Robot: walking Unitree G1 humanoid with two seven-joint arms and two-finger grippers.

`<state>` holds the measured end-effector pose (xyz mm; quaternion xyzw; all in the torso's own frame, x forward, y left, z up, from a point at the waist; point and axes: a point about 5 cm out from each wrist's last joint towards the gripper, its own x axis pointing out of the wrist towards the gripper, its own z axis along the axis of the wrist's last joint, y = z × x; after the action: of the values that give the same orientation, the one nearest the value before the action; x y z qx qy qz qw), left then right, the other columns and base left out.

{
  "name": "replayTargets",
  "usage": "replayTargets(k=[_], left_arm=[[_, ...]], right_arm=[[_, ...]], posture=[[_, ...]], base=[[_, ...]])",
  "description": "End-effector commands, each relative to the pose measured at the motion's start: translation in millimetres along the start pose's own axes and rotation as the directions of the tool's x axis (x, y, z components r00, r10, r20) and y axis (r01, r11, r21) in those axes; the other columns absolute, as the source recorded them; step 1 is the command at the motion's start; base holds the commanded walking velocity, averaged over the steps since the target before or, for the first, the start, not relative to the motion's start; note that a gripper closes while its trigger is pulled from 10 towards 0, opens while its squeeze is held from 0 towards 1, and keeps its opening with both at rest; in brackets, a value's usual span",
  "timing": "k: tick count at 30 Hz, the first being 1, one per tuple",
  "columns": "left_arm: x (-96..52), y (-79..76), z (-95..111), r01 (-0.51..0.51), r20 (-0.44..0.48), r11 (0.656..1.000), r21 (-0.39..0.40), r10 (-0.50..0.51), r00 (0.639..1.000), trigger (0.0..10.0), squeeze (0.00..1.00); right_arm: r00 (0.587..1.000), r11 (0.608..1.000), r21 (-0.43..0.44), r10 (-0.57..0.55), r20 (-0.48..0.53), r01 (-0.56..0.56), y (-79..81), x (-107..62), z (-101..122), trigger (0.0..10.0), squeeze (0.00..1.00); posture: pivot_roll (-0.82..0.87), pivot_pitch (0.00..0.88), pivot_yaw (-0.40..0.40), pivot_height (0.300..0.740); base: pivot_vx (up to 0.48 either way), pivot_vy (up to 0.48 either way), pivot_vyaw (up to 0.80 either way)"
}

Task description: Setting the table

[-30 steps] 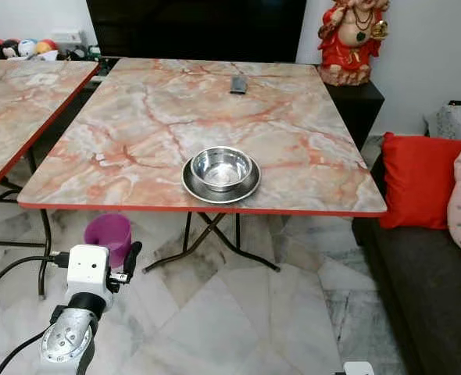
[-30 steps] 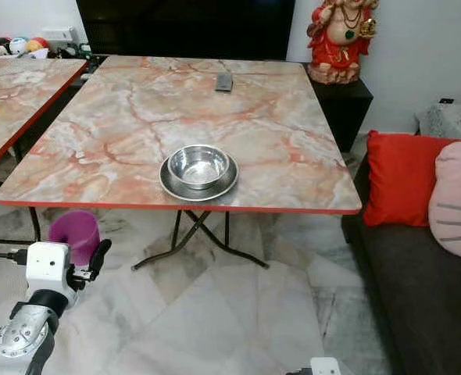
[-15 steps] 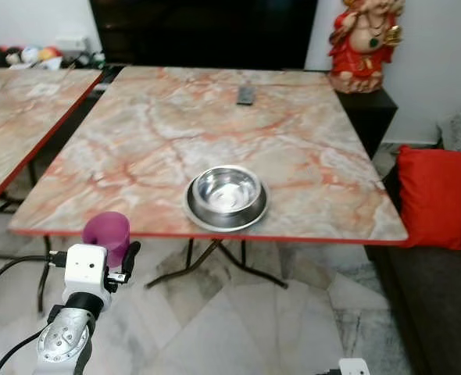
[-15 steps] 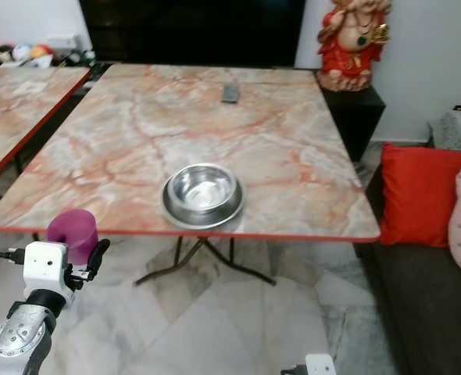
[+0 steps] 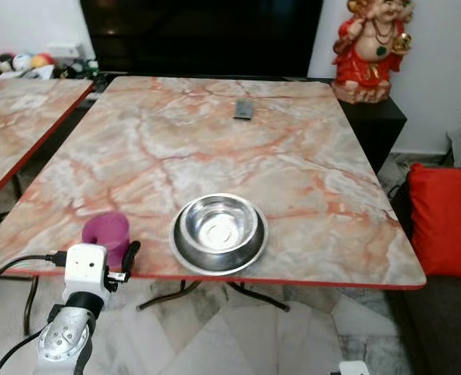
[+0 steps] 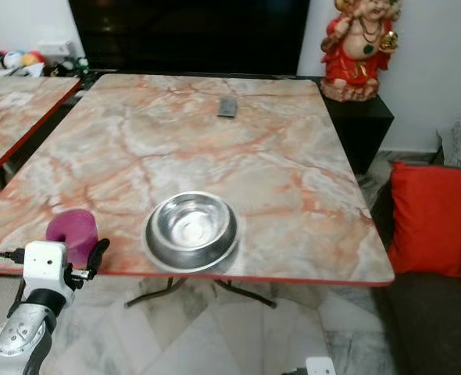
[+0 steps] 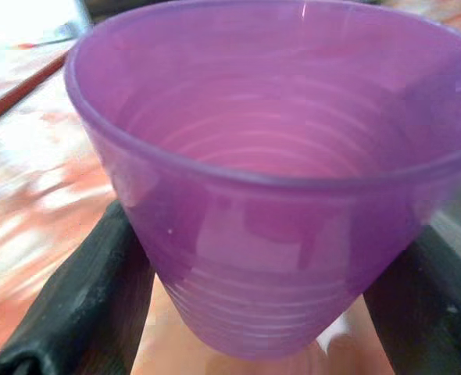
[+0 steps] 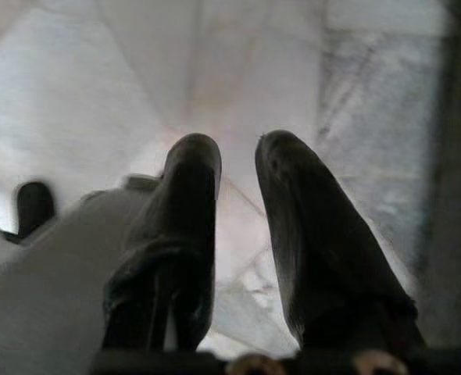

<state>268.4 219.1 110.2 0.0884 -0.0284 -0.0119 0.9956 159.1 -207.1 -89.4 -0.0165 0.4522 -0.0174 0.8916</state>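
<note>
A purple plastic cup [image 5: 105, 232] is held upright in my left gripper [image 5: 110, 251], shut on it low at the left, just at the front edge of the marble table [image 5: 293, 172]. In the left wrist view the cup [image 7: 269, 203] sits between both black fingers [image 7: 98, 297]. A steel bowl [image 5: 219, 225] stands in a steel plate [image 5: 185, 254] near the table's front edge, to the right of the cup. My right gripper [image 8: 237, 156] hangs over the floor, its fingers nearly together with nothing between them.
A dark remote [image 5: 244, 108] lies at the table's far side. A second marble table [image 5: 19, 117] stands to the left across a narrow gap. A red statue [image 5: 369, 51] on a black cabinet and a red cushion [image 5: 449, 226] are on the right.
The camera has come closer to the table. The cup in my left gripper, earlier before the table's edge over the floor, now is over the front-left edge.
</note>
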Motion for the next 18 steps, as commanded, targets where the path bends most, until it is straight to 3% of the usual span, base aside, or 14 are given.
replayTargets(k=[1, 10, 18], left_arm=[[1.6, 8.0, 6.8, -0.02, 0.021, 1.0, 0.016, 0.02, 1.0, 10.0, 0.0], [14.6, 4.4, 31.8, 0.025, 0.117, 1.0, -0.015, -0.023, 0.993, 10.0, 0.0], [26.1, 3.0, 34.3, 0.058, 0.097, 0.995, -0.077, -0.05, 0.994, 10.0, 0.0]], right_arm=[[1.0, 1.0, 0.007, 0.007, 0.006, -0.007, 3.3, 1.1, 2.7, 10.0, 0.0], [1.0, 1.0, 0.004, 0.008, 0.005, -0.008, 3.0, 1.3, 3.5, 10.0, 0.0], [1.0, 1.0, 0.005, 0.01, 0.008, -0.01, 3.8, 1.7, 4.6, 10.0, 0.0]], posture=[[0.05, 0.094, -0.026, 0.74], [0.05, 0.1, -0.031, 0.74], [0.04, 0.101, -0.026, 0.74]], base=[[0.319, 0.0, 0.0], [0.061, 0.0, 0.0], [0.0, 0.0, 0.0]])
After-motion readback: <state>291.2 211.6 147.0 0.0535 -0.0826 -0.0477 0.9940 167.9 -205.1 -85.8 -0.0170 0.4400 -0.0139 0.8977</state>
